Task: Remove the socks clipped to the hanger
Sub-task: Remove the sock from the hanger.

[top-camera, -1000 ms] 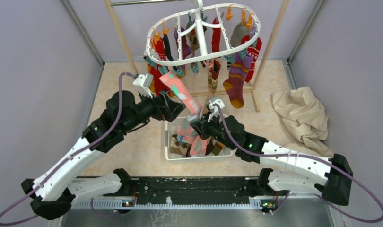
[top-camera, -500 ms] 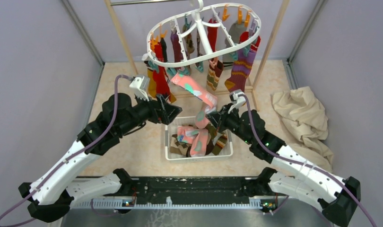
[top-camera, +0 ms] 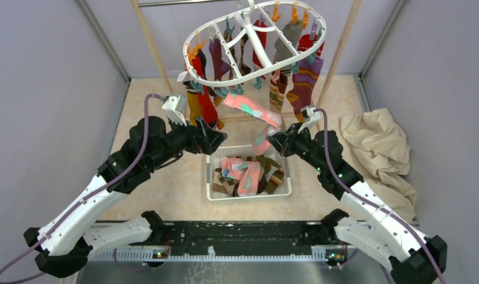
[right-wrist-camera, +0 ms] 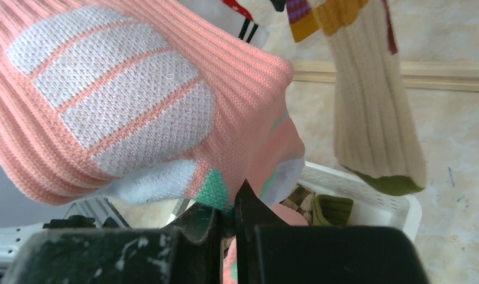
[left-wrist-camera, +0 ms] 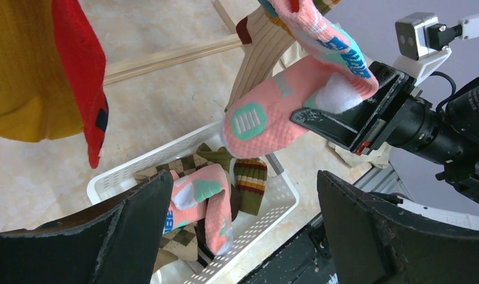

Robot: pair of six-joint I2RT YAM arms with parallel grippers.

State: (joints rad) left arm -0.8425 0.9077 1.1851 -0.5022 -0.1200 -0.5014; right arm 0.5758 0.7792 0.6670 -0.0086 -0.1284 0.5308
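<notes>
R hand [top-camera: 271, 139] clamps pink sock [top-camera: 253, 110] (stretched down from white hanger [top-camera: 258, 44], far centre) above basket [top-camera: 249, 196]. L hand [top-camera: 220, 137] wide open, empty, nearby left. Other socks [top-camera: 304, 80] hang clipped.

A white slotted basket [top-camera: 210, 177] sits on the pale speckled floor [top-camera: 178, 183] — roughly mid-scene. A crumpled beige cloth [top-camera: 376, 145] lies to its right, well apart. A wooden rack [top-camera: 149, 47] stands behind.
</notes>
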